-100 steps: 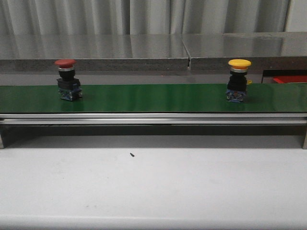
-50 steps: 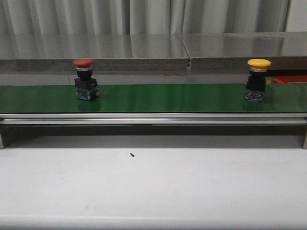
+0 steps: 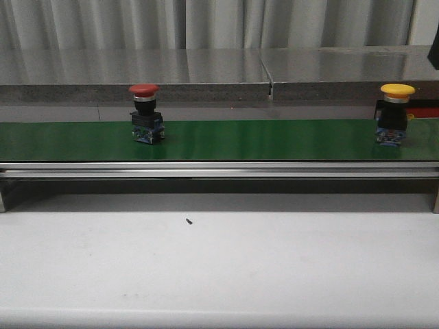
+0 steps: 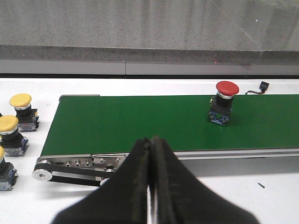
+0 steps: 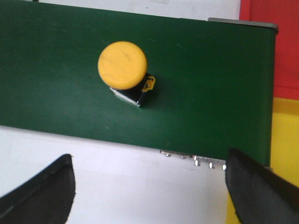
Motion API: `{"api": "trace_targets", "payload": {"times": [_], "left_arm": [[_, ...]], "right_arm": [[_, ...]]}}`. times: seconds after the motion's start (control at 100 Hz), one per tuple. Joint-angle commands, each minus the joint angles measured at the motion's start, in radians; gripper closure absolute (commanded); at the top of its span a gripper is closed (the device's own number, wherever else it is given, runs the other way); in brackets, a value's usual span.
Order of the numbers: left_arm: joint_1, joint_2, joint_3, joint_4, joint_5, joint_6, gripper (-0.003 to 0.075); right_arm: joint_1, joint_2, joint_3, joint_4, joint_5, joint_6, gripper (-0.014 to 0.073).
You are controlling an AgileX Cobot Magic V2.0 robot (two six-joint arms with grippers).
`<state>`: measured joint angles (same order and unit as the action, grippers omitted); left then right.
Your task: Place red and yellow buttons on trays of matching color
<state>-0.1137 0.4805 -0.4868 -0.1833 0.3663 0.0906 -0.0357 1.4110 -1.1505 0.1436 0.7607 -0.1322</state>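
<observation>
A red button (image 3: 145, 113) stands upright on the green belt (image 3: 240, 140), left of its middle; the left wrist view has this red button (image 4: 224, 103) far ahead on the belt (image 4: 140, 121). A yellow button (image 3: 395, 114) rides near the belt's right end, and the right wrist view looks straight down on the yellow button (image 5: 124, 67). Past that end lie a red tray (image 5: 287, 42) and a yellow tray (image 5: 286, 135). My left gripper (image 4: 150, 140) is shut and empty, short of the belt. My right gripper (image 5: 149, 179) hangs open above the table, beside the belt.
Several spare yellow buttons (image 4: 21, 107) stand on the white table at the belt's left end. The belt's roller and metal frame (image 4: 70, 165) lie just ahead of the left gripper. A steel ledge (image 3: 219, 72) runs behind the belt. A small dark speck (image 3: 188, 221) lies on the table.
Both buttons have ridden to the right along the belt; the yellow one is now close to its right end. Neither gripper shows in the earlier frames.
</observation>
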Motion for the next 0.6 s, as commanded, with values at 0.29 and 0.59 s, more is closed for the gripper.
{"api": "trace_targets", "payload": {"times": [0.29, 0.59], "left_arm": [[-0.006, 0.006, -0.026, -0.015, -0.082, -0.007, 0.0739], [-0.006, 0.006, -0.026, -0.015, -0.082, -0.007, 0.0739]], "right_arm": [[0.002, 0.24, -0.249, -0.019, -0.021, -0.046, -0.0049], [-0.037, 0.384, -0.343, -0.035, 0.046, -0.046, 0.0047]]}}
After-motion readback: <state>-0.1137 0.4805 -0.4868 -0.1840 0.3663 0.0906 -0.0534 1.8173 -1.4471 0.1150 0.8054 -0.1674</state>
